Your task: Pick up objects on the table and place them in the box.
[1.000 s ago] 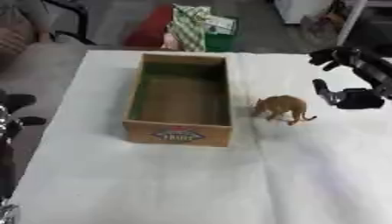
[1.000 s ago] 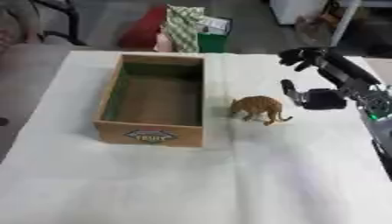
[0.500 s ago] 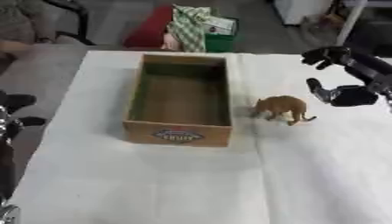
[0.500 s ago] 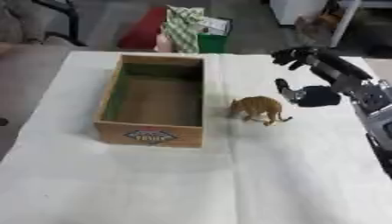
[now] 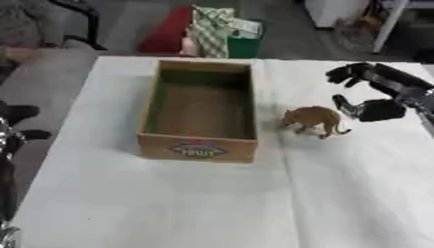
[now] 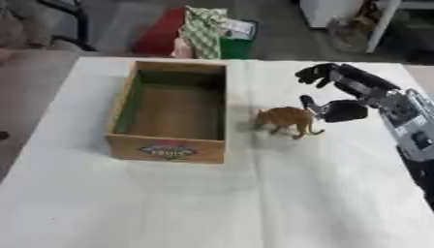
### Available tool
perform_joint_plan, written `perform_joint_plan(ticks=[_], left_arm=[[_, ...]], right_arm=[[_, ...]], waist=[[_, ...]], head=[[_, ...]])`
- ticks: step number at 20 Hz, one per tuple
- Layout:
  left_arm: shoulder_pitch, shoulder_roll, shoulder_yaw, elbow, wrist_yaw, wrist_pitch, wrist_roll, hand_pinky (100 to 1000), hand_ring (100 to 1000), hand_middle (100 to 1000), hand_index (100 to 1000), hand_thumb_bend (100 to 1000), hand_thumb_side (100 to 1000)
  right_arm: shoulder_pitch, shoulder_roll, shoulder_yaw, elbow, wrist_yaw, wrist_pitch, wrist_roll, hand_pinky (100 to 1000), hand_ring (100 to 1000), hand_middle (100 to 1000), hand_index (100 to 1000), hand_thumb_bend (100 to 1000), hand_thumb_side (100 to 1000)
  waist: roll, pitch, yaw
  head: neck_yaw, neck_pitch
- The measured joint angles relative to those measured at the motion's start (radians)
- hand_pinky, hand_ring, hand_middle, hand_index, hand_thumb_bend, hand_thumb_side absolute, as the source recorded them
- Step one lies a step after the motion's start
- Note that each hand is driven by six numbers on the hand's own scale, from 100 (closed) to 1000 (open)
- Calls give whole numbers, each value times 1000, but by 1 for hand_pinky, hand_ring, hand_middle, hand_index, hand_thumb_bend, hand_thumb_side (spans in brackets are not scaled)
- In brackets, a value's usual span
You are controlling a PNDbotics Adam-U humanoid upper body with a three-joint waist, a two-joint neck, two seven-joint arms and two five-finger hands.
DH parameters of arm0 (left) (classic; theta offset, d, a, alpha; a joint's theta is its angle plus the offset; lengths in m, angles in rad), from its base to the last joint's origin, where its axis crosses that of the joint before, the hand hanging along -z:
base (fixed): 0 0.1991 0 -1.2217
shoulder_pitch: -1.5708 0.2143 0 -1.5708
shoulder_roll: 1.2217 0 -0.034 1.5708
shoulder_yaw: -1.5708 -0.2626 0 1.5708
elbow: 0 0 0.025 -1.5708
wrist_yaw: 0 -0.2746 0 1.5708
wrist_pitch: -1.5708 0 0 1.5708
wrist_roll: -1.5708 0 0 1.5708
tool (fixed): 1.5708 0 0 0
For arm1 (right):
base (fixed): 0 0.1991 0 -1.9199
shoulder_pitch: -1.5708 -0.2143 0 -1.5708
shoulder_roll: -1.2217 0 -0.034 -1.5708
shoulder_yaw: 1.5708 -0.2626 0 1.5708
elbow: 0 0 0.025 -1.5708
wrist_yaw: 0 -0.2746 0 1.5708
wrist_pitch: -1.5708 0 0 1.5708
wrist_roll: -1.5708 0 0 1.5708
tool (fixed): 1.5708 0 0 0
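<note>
Tan and hard-looking, the toy animal (image 6: 286,120) stands just to the left of your right hand (image 6: 339,94), with the box (image 6: 173,110) beyond it on the same side. That hand is spread, thumb and fingers apart, grasping nothing. The toy is probably light, stiff and easily tipped on its thin legs, so pinch it across the body.
</note>
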Motion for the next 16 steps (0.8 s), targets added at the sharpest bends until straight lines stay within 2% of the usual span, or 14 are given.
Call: perform_joint_plan(ticks=[7, 16], left_arm=[[2, 0, 0, 0, 0, 1, -1, 568, 766, 573, 607, 100, 770], [3, 0, 0, 0, 1, 1, -1, 568, 767, 573, 607, 100, 772]], right_arm=[[-29, 28, 15, 82, 52, -6, 14, 760, 824, 779, 913, 100, 556], [-43, 53, 18, 162, 106, -42, 27, 763, 825, 781, 913, 100, 597]], waist=[[3, -1, 0], [6, -1, 0]], head=[[0, 0], [0, 0]])
